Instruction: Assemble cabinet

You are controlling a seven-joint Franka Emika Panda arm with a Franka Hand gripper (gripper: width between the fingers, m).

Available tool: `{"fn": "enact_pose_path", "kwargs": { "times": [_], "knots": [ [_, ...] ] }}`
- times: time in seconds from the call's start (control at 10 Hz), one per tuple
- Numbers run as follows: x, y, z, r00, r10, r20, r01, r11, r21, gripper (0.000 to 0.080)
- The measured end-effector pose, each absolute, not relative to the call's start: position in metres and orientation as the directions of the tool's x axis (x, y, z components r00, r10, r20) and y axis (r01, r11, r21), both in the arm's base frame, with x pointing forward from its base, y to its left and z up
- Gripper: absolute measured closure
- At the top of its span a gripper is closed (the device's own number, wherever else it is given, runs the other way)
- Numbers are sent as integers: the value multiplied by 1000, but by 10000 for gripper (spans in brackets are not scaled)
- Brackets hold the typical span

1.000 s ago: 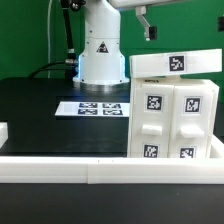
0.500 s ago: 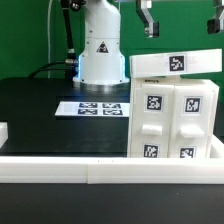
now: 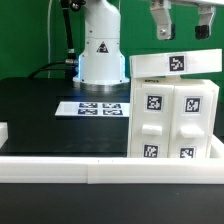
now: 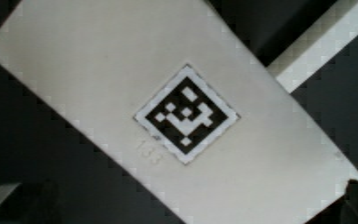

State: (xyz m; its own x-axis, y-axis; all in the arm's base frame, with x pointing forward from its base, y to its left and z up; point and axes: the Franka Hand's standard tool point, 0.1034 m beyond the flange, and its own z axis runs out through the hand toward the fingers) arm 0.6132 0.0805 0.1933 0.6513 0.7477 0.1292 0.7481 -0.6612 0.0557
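Cabinet (image 3: 175, 115) is standing at the exterior view's right on the black table (image 3: 40, 110), just behind the near rail (image 3: 100, 165), with its slab (image 3: 178, 63) lying on top. Gripper (image 3: 182, 34) is hovering above the slab, jaws spread wide and holding nothing. The wrist view is showing a tagged white panel (image 4: 87, 70), probably that slab. The marker board (image 3: 97, 108) is lying to the cabinet's left.
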Motion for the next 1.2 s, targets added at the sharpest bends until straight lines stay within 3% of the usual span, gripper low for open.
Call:
{"fn": "enact_pose_path", "kwargs": {
  "times": [0.8,1.2],
  "knots": [
    [602,70,169,259,964,57,961,-263,88,2],
    [599,69,158,281,958,49,956,-284,71,2]
  ]
}}
